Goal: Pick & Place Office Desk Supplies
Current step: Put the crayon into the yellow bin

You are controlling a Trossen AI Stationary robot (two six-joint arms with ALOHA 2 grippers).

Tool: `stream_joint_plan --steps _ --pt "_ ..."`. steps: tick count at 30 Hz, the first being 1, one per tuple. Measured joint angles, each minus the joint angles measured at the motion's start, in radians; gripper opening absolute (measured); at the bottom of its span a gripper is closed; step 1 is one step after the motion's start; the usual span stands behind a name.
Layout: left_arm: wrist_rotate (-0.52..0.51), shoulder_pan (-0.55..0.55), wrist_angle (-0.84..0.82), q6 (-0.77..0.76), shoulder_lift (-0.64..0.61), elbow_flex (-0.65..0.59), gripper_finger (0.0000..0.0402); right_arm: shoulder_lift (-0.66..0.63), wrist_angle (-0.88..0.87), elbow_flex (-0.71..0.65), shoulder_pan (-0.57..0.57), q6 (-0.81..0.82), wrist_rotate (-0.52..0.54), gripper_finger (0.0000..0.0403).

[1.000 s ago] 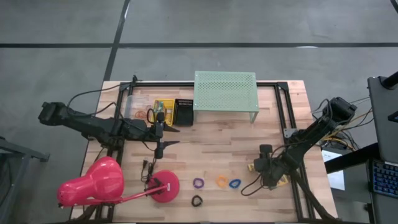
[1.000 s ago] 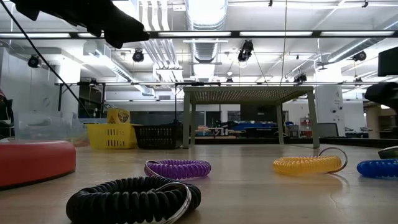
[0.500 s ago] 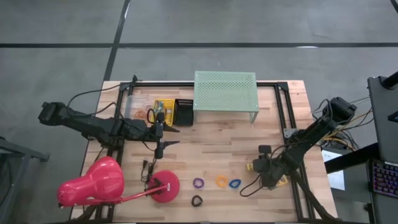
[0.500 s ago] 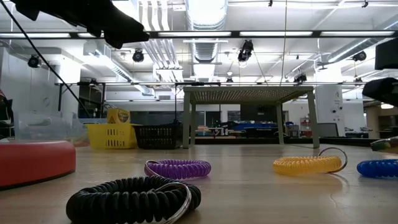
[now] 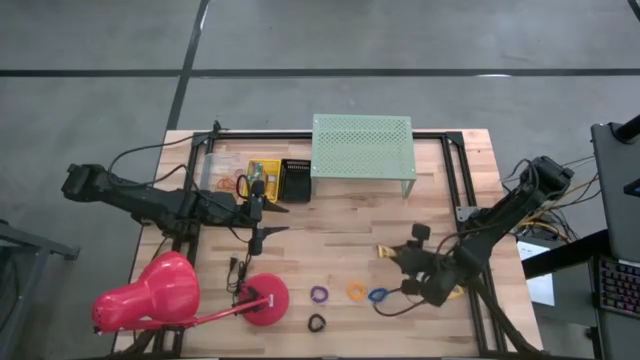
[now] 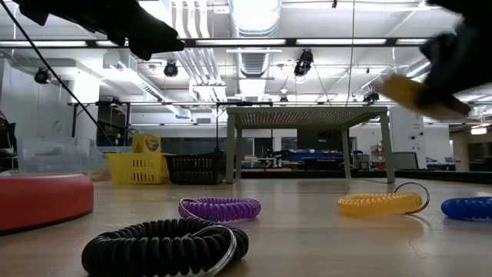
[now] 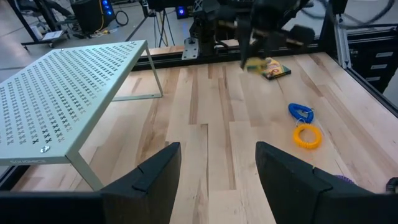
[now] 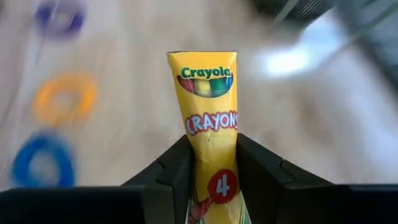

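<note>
My right gripper is shut on a yellow-and-green crayon box and holds it above the table's right half; the low view shows this box blurred and high up. Purple, orange, blue and black ring loops lie flat near the front edge. My left gripper hovers open over the table's left half with nothing between its fingers. My right gripper pinches the crayon box between its two fingers, on the box's two long side edges near the end marked "4". The printed face is up toward the camera and the rest of the box sticks out past the fingertips. The box is lifted clear of the table.
A mint-green perforated shelf stands at the back middle. Beside it, at the back left, are a yellow basket and a black basket. A pink desk lamp with its round base fills the front left corner.
My right gripper has risen and swung toward the table's left and slightly toward the far edge, tipping its fingers upward. It has taken the crayon box off the table, and the box now shows high up in the low view.
</note>
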Motion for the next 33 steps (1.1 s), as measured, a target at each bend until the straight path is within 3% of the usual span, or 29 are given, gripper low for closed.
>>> stream_joint_plan --steps 3,6,14,26,33 --pt "0.000 0.000 0.000 0.000 0.000 0.000 0.0212 0.000 0.046 0.029 -0.011 -0.034 0.147 0.0102" --pt "0.000 0.000 0.000 0.000 0.000 0.000 0.0212 0.000 0.164 0.037 -0.041 -0.109 0.222 0.0098" --pt "0.000 0.000 -0.002 0.000 0.000 0.000 0.0212 0.020 0.583 0.005 -0.194 -0.236 0.227 0.0096" --pt "0.000 0.000 -0.019 0.000 0.000 0.000 0.0212 0.261 1.142 0.014 -0.423 -0.299 -0.084 0.0095" --pt "0.000 0.000 -0.031 0.000 0.000 0.000 0.0212 0.483 1.280 0.144 -0.494 -0.333 -0.088 0.0104"
